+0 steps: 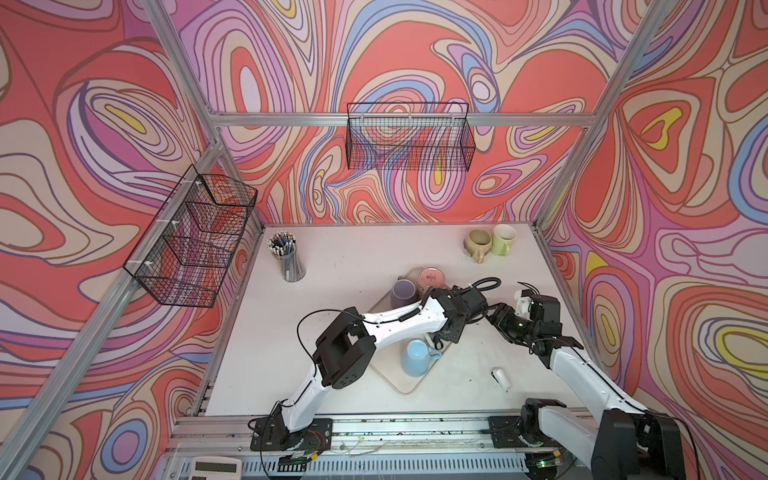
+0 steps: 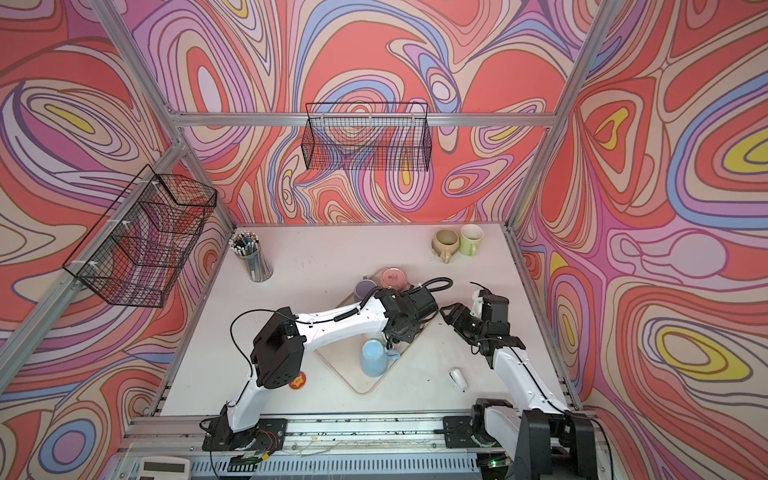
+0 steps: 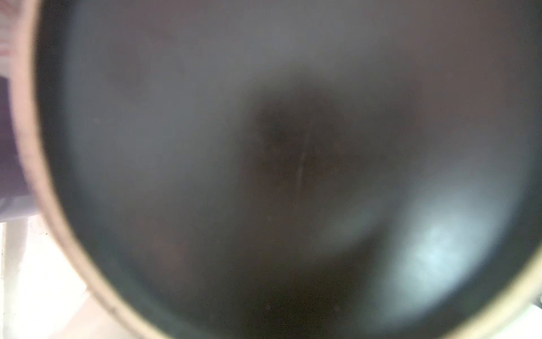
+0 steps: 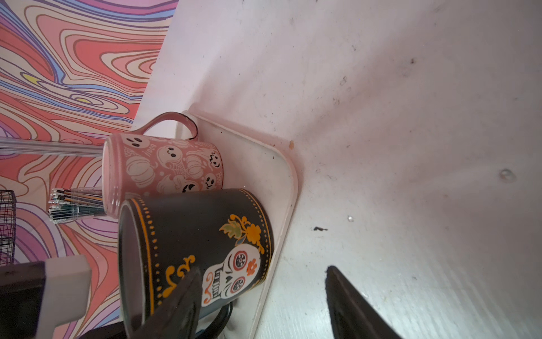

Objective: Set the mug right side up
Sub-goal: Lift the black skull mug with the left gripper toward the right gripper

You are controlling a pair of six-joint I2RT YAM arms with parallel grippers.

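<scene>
Top views
- Left gripper [image 1: 442, 334]: centre of frame, pointing down at the tray [image 1: 399, 384], just above the blue mug [image 1: 415, 357]. Jaws are hidden under the wrist, so I cannot tell their state.
- Right gripper [image 1: 494, 316]: right of centre, jaws apart, aimed toward the left wrist.
- Pink mug [image 1: 432, 277]: base-up at the tray's upper corner, purple mug [image 1: 402, 293] just beside it.

Left wrist
- Dark disc [image 3: 264, 132]: fills the frame, pale rim, blurred. No jaws seen.

Right wrist
- Black mug [image 4: 205, 234]: lower centre, on the tray. The skull print's crown points toward the tray, so it is upside down. It sits just beside the pink mug.
- Fingers [image 4: 176, 305]: at the bottom edge, spread wide. One is in front of the black mug, one over the table [image 4: 410, 117].
</scene>
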